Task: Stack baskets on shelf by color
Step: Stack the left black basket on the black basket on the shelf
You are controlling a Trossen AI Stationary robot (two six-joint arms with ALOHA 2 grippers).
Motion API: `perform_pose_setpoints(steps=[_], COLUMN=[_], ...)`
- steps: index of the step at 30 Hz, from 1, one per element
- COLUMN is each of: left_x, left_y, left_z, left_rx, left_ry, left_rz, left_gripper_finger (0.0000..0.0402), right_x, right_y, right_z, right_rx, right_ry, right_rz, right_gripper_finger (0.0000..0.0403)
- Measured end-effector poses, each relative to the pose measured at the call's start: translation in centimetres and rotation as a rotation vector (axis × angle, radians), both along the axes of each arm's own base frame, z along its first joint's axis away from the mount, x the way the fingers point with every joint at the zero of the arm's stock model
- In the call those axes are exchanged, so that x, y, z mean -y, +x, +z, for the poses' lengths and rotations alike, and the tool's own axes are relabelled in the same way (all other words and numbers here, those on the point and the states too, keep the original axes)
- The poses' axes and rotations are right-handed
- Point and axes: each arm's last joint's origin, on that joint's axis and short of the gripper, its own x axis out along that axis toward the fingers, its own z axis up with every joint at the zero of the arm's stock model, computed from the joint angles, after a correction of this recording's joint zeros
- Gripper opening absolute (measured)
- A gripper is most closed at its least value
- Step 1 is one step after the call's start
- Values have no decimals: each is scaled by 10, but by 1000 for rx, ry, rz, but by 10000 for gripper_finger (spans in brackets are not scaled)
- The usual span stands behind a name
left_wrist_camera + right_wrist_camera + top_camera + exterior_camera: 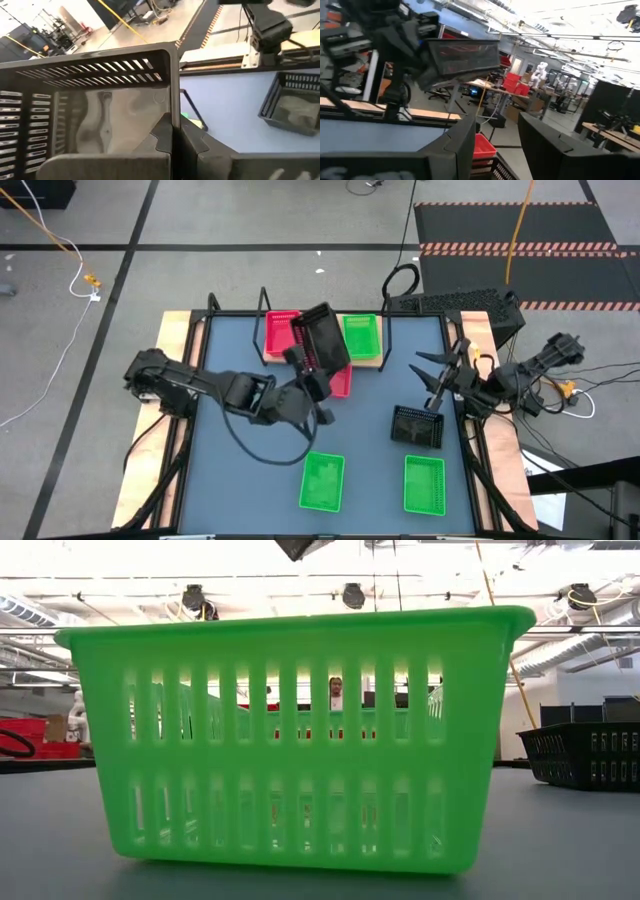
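Observation:
My left gripper (306, 370) is shut on a black basket (325, 335) and holds it in the air over the shelf (372, 363) at the table's far edge. The basket's lower corner (300, 548) shows in the low view. On the shelf stand a red basket (281, 330) and a green basket (361, 335). Another red basket (342, 383) is partly hidden under the held one. A second black basket (417, 425) and two green baskets (322, 481) (424, 483) rest on the tabletop. My right gripper (437, 375) is open, above the table near its right edge. My left gripper (177, 137) holds the black basket by a side wall near a corner (175, 107), one finger (162, 137) inside the basket and one (196, 142) outside. The basket is lifted clear and tilted, its open side turned toward the arm.
A green basket (300, 740) fills most of the low view; the black basket (590, 755) stands to its right. Free tabletop lies left of centre (230, 460). Cables and a black mat lie on the floor beyond the table.

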Motion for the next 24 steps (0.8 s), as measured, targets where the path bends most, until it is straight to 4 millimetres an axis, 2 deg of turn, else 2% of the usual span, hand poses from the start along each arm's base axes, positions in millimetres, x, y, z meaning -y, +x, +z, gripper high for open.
perform_pose_setpoints(steps=[3,8,11,14,19,24], left_x=[-9,-27,-41,-59,-91,-128], left_y=[6,14,18,27,50,49], left_z=[-5,-12,-13,-16,-30,-27], left_rx=[-2,-31,-42,-46,-80,-121], left_ry=[-24,-52,-100,-153,-33,56], left_rz=[17,22,-24,-108,-127,-83], left_gripper_finger=[4,4,4,3,4,4], right_x=[0,3,0,-8,-22,-26], right_y=[-1,-8,-13,-14,-14,-12], right_z=[-4,-13,-16,-18,-21,-22], right_rx=[-48,-138,-144,-153,-152,-208], right_ry=[-7,22,54,46,43,-38], right_rz=[-76,-372,-479,-465,-377,-377], right_gripper_finger=[141,141,141,141,141,141])
